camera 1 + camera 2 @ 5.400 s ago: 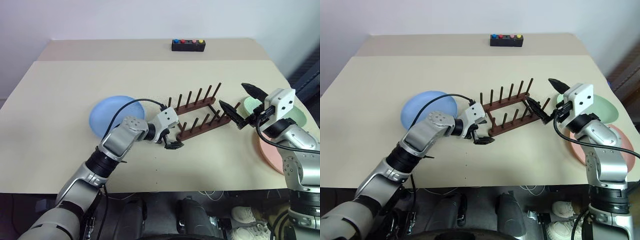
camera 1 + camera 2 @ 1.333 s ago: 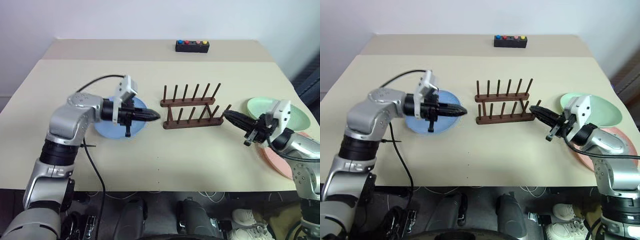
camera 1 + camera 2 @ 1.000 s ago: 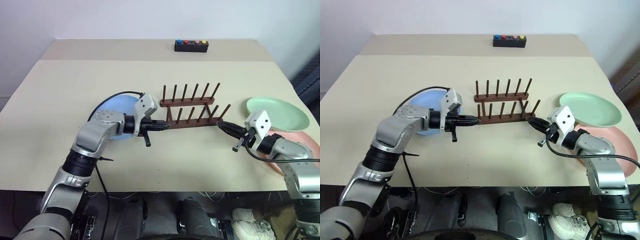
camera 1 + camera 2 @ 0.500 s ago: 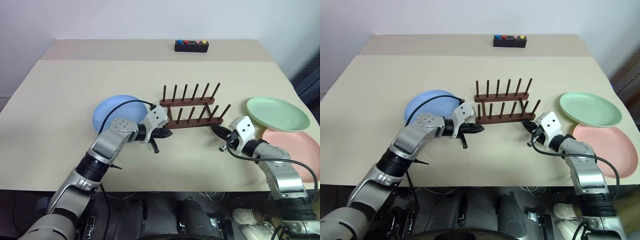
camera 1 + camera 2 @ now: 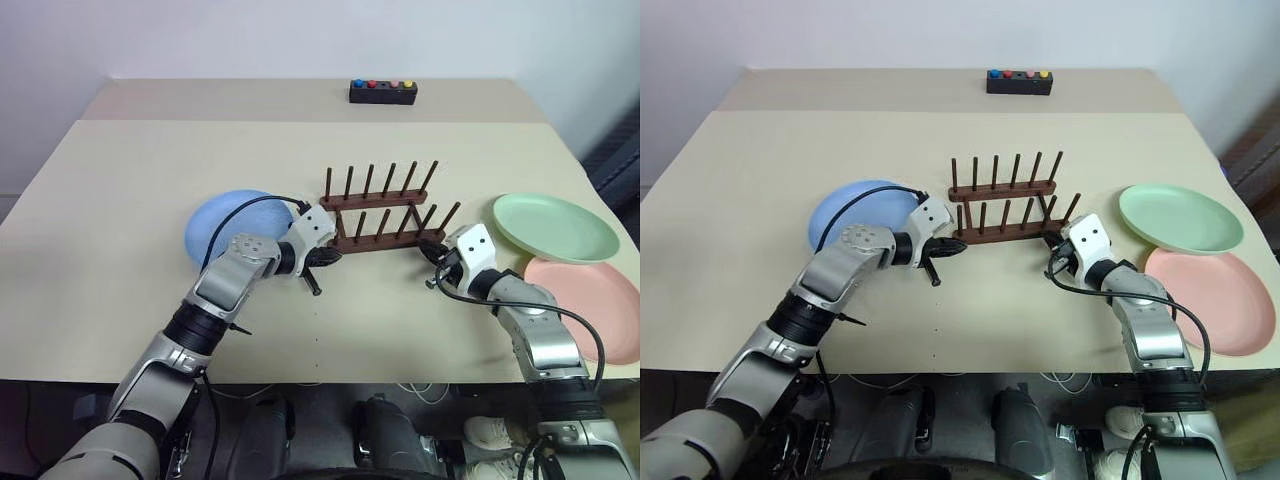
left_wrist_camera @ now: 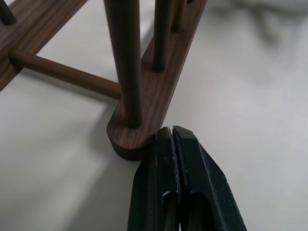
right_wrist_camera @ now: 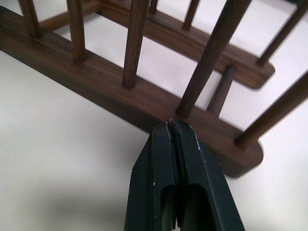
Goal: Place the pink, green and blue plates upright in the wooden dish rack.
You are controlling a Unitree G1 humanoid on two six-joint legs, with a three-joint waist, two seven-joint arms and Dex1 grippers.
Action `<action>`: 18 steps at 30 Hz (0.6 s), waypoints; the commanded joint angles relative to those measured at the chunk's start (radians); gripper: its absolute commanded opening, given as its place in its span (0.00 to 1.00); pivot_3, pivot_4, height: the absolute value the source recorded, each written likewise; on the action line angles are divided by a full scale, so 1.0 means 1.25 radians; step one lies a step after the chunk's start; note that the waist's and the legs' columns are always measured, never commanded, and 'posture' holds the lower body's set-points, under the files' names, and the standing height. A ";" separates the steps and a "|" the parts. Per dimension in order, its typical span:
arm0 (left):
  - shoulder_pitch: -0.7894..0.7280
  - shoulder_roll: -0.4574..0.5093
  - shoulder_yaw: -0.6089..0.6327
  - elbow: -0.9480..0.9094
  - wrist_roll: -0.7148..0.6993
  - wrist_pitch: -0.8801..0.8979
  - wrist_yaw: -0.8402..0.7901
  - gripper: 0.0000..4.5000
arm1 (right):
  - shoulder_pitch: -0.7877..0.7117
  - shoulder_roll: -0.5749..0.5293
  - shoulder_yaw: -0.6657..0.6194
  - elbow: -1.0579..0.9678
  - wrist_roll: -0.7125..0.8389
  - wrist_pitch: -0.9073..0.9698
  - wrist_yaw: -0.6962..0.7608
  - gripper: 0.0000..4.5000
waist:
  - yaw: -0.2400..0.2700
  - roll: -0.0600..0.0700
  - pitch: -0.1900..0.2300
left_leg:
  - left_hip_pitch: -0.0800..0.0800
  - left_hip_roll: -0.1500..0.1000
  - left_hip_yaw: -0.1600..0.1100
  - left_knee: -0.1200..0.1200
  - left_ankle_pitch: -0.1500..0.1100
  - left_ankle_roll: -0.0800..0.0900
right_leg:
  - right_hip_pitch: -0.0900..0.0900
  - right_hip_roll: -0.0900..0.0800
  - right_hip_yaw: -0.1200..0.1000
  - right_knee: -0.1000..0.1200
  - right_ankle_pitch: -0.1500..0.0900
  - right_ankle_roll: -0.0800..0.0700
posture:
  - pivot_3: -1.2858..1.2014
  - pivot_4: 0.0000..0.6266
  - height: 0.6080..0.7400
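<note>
A beige table [image 5: 120,200] is seen from above. At its middle stands the wooden dish rack [image 5: 382,213], two dark rails with rows of upright pegs, none of them holding a plate yet. The blue plate [image 5: 222,222] lies flat just beside the rack's left end; the green plate [image 5: 555,226] and the pink plate [image 5: 600,305] lie flat at the table's right side, well apart from the rack. A small black box with coloured buttons [image 5: 382,92] sits at the far edge.

The left gripper [image 5: 327,259] is pressed shut and holds nothing; in its wrist view its tip meets the rounded left end of the near rail. The right gripper [image 5: 1054,250] is likewise shut and empty, its tip set against the near rail's side close to the right end.

The step in hand is judged to be a squaring of the rack with closed tips, one at each end (no plate has been picked up). It would be done well with slow, balanced pushes kept low on the rail, so that the rack slides rather than tips and the pegs are not struck.
</note>
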 commanded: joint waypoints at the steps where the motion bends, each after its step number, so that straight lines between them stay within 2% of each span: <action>1: -0.025 -0.009 0.025 0.005 0.014 -0.037 0.013 0.00 | -0.007 -0.004 -0.007 -0.005 -0.006 -0.017 -0.002 0.00 | 0.000 0.000 0.000 | 0.000 0.000 0.000 0.000 0.000 0.000 | 0.000 0.000 0.000 0.000 0.000 0.000 | 0.52 0.24 1.00; 18: -0.040 -0.032 0.040 0.043 0.031 -0.060 0.021 0.00 | -0.051 -0.007 0.001 0.069 -0.041 -0.041 -0.003 0.00 | -0.003 0.000 0.000 | 0.000 0.000 0.000 0.000 0.000 0.000 | 0.000 0.000 0.000 0.000 0.000 0.000 | 0.52 0.24 1.00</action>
